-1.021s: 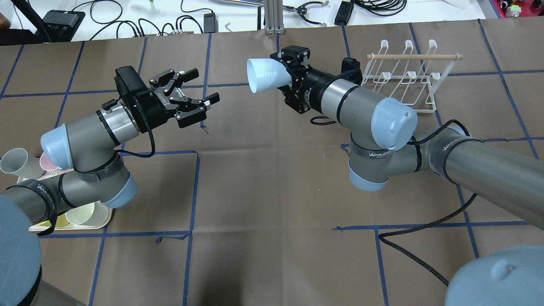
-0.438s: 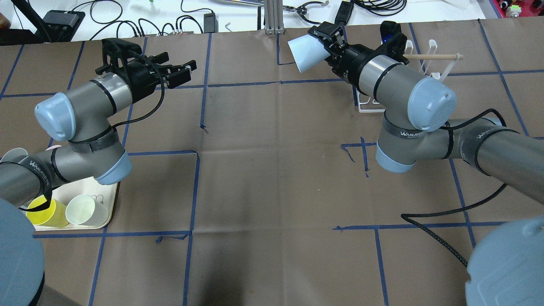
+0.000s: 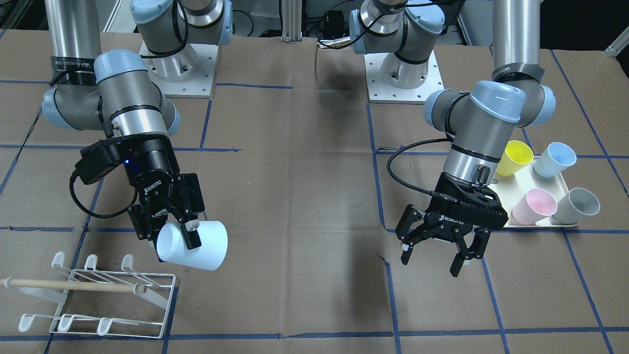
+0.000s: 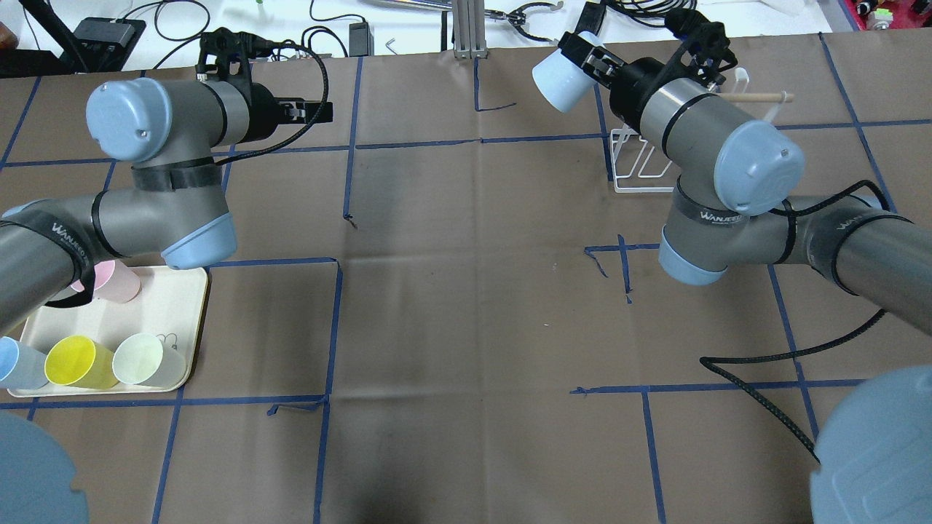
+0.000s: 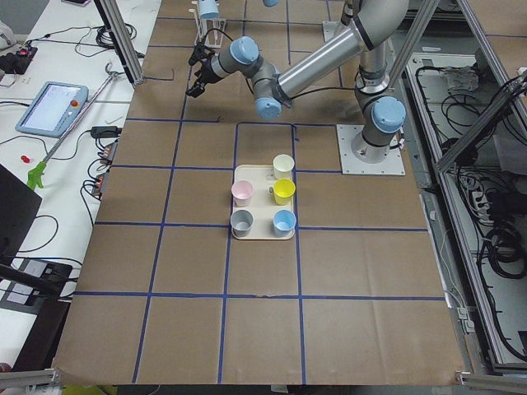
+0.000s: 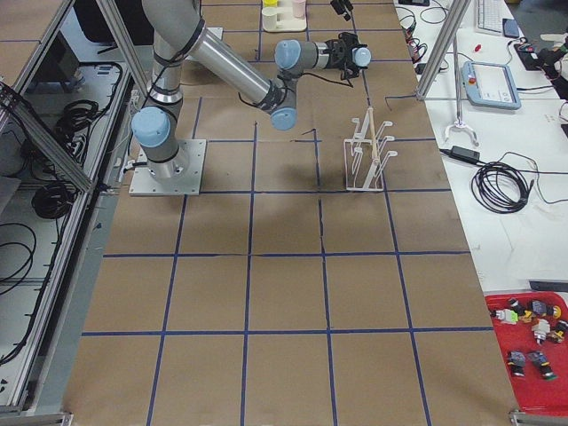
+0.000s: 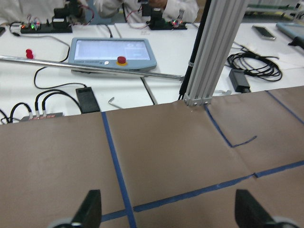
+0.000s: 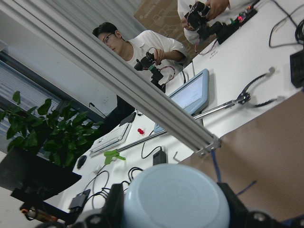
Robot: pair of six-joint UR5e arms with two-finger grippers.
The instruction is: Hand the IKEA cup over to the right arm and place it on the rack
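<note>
Cup (image 3: 209, 246) gripped, right end effector (image 3: 183, 235) (near rack (image 3: 73, 285))

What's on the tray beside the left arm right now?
The tray holds five cups, all clear in the left side view: cream, pink, yellow, grey, blue. Overhead, the left arm covers the grey one; from the front it hides the cream one.

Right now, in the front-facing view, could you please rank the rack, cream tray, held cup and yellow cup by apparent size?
1. rack
2. cream tray, partly covered
3. held cup, lifted nearer the camera
4. yellow cup
</note>
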